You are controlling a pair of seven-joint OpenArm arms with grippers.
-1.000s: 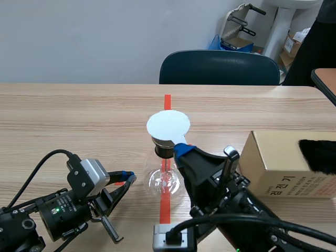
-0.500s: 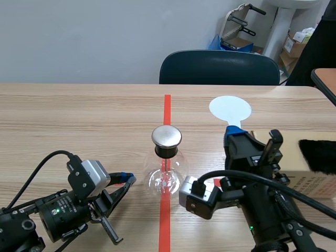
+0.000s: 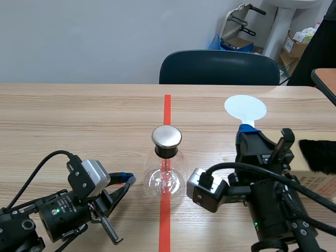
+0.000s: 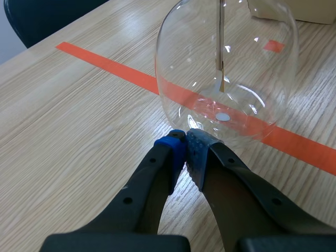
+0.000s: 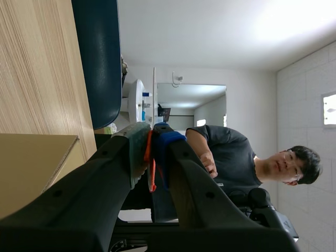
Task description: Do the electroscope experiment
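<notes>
One electroscope (image 3: pixel 167 157) stands at the centre of the frame on the bench (image 3: pixel 79 115), directly on the orange-red tape line (image 3: pixel 167 105). It consists of a clear, round glass flask (image 4: pixel 231 63), a black collar at the neck and a flat, round, grey metal cap (image 3: pixel 167 136) on top.

Flask contents: a thin vertical strip (image 4: pixel 221 47) hangs from the neck and ends above the flask floor. A small white spot (image 4: pixel 223 116) shows on the floor below it.

The left jaws lie low on the bench at the lower left of the scene frame. They are fully closed, with the pads (image 4: pixel 170 149) pressed together and nothing between them. The tips are just beside the lower wall of the flask; contact cannot be confirmed.

The right jaws are closed on the handle of a white paddle (image 3: pixel 245 109). Its round, flat disc is raised at the upper right of centre, well apart from the metal cap. In the right wrist view the paddle is seen edge-on between the pads.

A cardboard box (image 3: pixel 320 184) sits at the right edge, partly hidden by the right arm; its contents are not visible. A black furry piece (image 3: pixel 317 156) lies on top of it. A dark blue chair (image 3: pixel 219 67) stands behind the bench, top centre. In the right wrist view, a person (image 5: pixel 226 152) is ahead of the jaws.
</notes>
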